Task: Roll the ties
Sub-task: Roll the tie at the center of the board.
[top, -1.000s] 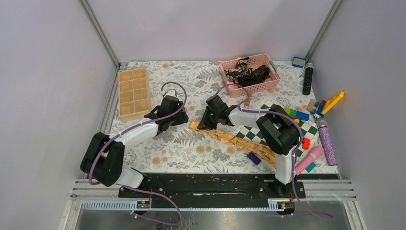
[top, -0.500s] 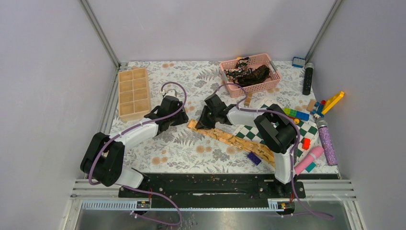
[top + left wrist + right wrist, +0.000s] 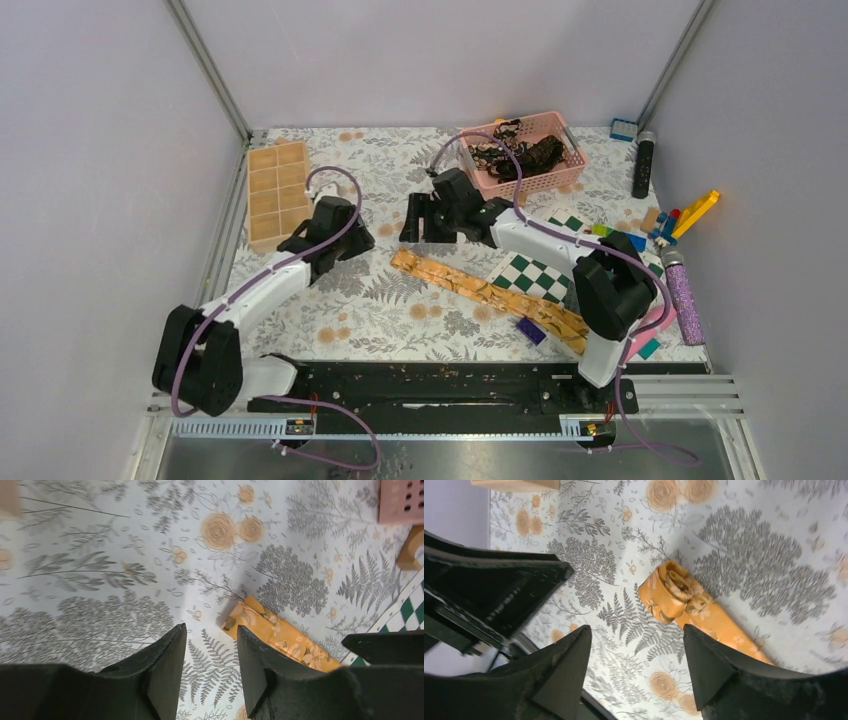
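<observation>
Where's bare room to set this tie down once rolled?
Free: the strip between the golden tie and the table's near edge; the far patch between the wooden tray and pink basket. Crowded: the right side, around the checkered board and toy blocks.

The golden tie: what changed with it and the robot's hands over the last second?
The right hand let go of the golden tie at its folded end, opened and pulled back toward the pink basket. The left hand shifted slightly left, open and empty. The tie stayed on the table; the dark ties stayed in the basket.
</observation>
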